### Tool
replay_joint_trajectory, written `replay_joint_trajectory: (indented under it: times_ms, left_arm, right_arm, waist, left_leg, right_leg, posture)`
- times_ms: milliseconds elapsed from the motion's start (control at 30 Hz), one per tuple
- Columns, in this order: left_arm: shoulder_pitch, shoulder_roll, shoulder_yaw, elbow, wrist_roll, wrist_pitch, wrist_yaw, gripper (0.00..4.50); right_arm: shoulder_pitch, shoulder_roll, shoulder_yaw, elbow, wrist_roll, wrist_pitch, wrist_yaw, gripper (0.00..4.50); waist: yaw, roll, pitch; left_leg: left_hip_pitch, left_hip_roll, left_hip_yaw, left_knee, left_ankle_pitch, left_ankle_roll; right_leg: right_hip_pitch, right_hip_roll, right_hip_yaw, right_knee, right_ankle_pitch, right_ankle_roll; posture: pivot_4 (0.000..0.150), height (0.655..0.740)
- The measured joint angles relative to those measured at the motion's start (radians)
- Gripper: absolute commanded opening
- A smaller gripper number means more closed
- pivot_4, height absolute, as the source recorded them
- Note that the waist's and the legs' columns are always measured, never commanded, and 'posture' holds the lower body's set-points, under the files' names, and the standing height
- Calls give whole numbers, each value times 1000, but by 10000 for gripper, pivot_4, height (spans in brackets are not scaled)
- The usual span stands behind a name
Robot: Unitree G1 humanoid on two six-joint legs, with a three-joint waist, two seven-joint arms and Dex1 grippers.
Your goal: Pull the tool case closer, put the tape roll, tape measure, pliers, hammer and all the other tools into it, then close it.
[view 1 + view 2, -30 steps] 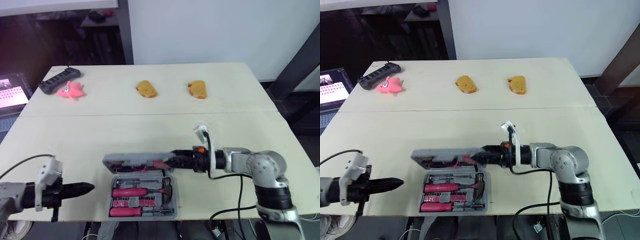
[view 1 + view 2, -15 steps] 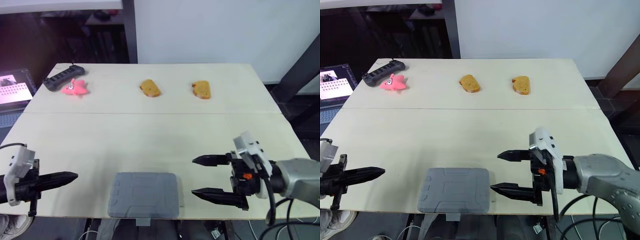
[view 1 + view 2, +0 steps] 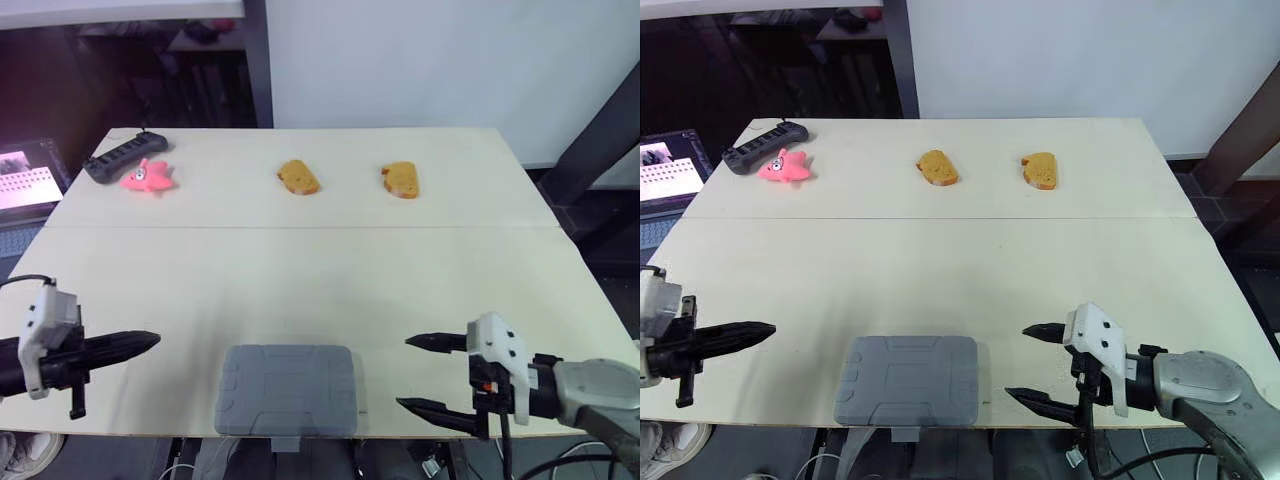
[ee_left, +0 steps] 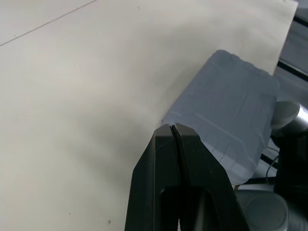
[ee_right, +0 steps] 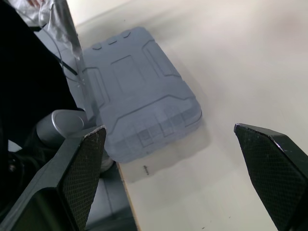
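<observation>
A second ago the tool case (image 3: 288,388) lies open with pink-handled tools in its tray and the right gripper (image 3: 405,373) at the lid. Now the lid is down flat, and that gripper has backed off to the lower right of the frame, its two black fingers spread wide and holding nothing. The left gripper (image 3: 140,343) has shifted only slightly at the lower left, its tapered fingers pressed together on nothing, clear of the case. No loose tools lie on the table (image 3: 300,270), so the packing and closing look done. Whether the small front tab is actually latched cannot be told. The case sits at the lower centre of the frame, right at the near edge of the table, with that tab overhanging it. It is a grey moulded plastic shell, rectangular with rounded corners, its lid embossed with shallow raised panels and ribs, matte and hard-looking. The tabletop is pale, smooth and flat, with one seam across it. In the upper part of the frame lie two bread slices (image 3: 298,177), brown and rough-crusted, and at the upper left a soft-looking pink star toy (image 3: 146,178) beside a black power strip (image 3: 120,158).
</observation>
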Motion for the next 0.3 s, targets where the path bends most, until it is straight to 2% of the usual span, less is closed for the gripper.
replay_joint_trajectory:
  times_ms: [300]
  left_arm:
    - [4, -22, -4, -32, 13, -3, 28, 380]
  right_arm:
    - [22, -5, 39, 36, -49, -49, 27, 45000]
  waist:
    - [0, 0, 0]
  left_leg:
    - [0, 0, 0, 0, 0, 0]
  right_leg:
    - [1, 0, 0, 0, 0, 1]
  posture:
    - [1500, 7400]
